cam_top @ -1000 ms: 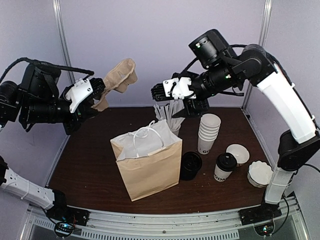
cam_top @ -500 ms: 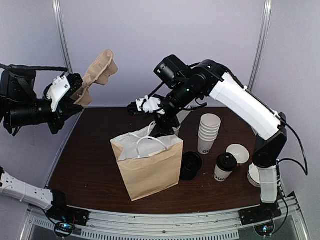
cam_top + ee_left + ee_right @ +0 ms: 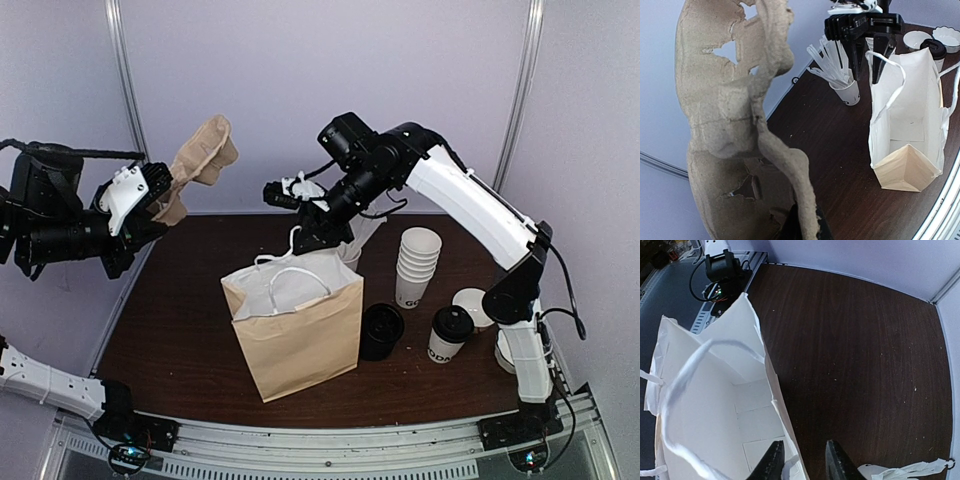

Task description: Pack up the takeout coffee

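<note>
The takeout coffee (image 3: pixel 449 335), a white printed cup with a black dome lid, stands on the table right of the brown paper bag (image 3: pixel 300 330); it also shows far off (image 3: pixel 935 50). My right gripper (image 3: pixel 308 238) hangs at the bag's back rim. Its fingers stand apart astride the bag's wall (image 3: pixel 777 410), one tip inside the white interior and one outside, right gripper (image 3: pixel 802 457). My left gripper (image 3: pixel 155 200) is raised at the left, shut on a pulp cup carrier (image 3: pixel 200 160), which fills the left wrist view (image 3: pixel 735 115).
A stack of lidless white cups (image 3: pixel 417 265) and a cup of white sticks (image 3: pixel 846 90) stand behind the bag. A black lid stack (image 3: pixel 381 330) sits between bag and coffee. White lids (image 3: pixel 476 305) and a fluted white piece (image 3: pixel 520 345) lie at the right edge.
My right arm has swung down and left from above the stick cup to the bag's back rim, and its jaws have narrowed. The left arm has drawn back left with the carrier.
</note>
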`<state>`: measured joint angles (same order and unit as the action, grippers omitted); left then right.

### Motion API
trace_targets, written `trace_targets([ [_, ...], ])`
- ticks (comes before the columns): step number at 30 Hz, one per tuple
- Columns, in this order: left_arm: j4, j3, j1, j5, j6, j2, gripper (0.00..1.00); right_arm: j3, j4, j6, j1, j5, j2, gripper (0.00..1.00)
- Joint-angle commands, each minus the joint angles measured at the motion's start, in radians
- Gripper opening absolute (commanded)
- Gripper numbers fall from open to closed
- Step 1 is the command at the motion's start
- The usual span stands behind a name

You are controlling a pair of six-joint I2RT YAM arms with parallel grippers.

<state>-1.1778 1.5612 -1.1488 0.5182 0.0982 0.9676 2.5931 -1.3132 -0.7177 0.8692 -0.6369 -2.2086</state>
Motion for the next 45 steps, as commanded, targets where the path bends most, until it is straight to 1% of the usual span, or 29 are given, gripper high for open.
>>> trace_targets([
  [1,0.041,-0.006,0.000,0.022,-0.004,-0.006,0.00,0.019,-0.046,0.003,0.002,-0.089,-0.010,0.24],
  [5,0.038,0.014,0.001,0.006,0.003,0.014,0.00,0.010,-0.057,-0.003,0.002,-0.085,-0.012,0.23],
  [8,0.032,0.021,0.000,0.003,0.007,0.021,0.00,0.003,-0.060,0.003,0.002,-0.074,-0.021,0.26],
  [10,0.031,0.020,0.000,0.003,0.007,0.021,0.00,0.000,-0.063,0.008,0.002,-0.071,-0.026,0.26],
  [18,0.030,0.010,0.001,0.002,-0.001,0.016,0.00,0.004,-0.048,0.024,-0.001,-0.087,-0.041,0.20],
  [19,0.030,0.010,0.000,0.001,-0.002,0.017,0.00,0.007,-0.047,0.024,-0.001,-0.089,-0.044,0.15],
  [20,0.029,0.010,0.000,0.001,-0.002,0.017,0.00,0.012,-0.045,0.026,-0.001,-0.090,-0.046,0.02],
  [21,0.029,0.010,0.000,-0.002,-0.001,0.016,0.00,0.020,-0.043,0.032,-0.001,-0.090,-0.044,0.00],
  [23,0.031,0.007,0.000,-0.013,0.006,0.016,0.00,0.024,-0.023,0.048,-0.001,-0.092,-0.032,0.00],
  [25,0.042,0.003,0.000,-0.039,0.019,0.014,0.00,0.015,0.034,0.115,0.003,-0.072,-0.001,0.00],
  [27,0.067,-0.003,0.000,-0.084,0.042,0.007,0.00,0.004,0.071,0.128,0.029,-0.026,0.043,0.00],
  [29,0.110,-0.014,0.000,-0.152,0.067,-0.009,0.00,-0.010,0.107,0.132,0.064,0.067,0.093,0.00],
  [31,0.176,-0.036,0.000,-0.231,0.092,-0.035,0.00,-0.028,0.141,0.143,0.091,0.138,0.129,0.00],
  [33,0.244,-0.066,0.000,-0.315,0.122,-0.067,0.00,-0.038,0.166,0.166,0.106,0.178,0.150,0.00],
  [36,0.325,-0.127,0.000,-0.424,0.168,-0.101,0.00,-0.059,0.172,0.176,0.123,0.185,0.170,0.00],
  [39,0.355,-0.156,0.000,-0.498,0.214,-0.101,0.00,-0.066,0.161,0.182,0.129,0.147,0.174,0.00],
  [42,0.373,-0.161,0.000,-0.565,0.248,-0.081,0.00,-0.071,0.149,0.185,0.128,0.113,0.174,0.00],
  [45,0.386,-0.144,0.000,-0.627,0.253,-0.051,0.00,-0.079,0.150,0.184,0.133,0.125,0.170,0.00],
])
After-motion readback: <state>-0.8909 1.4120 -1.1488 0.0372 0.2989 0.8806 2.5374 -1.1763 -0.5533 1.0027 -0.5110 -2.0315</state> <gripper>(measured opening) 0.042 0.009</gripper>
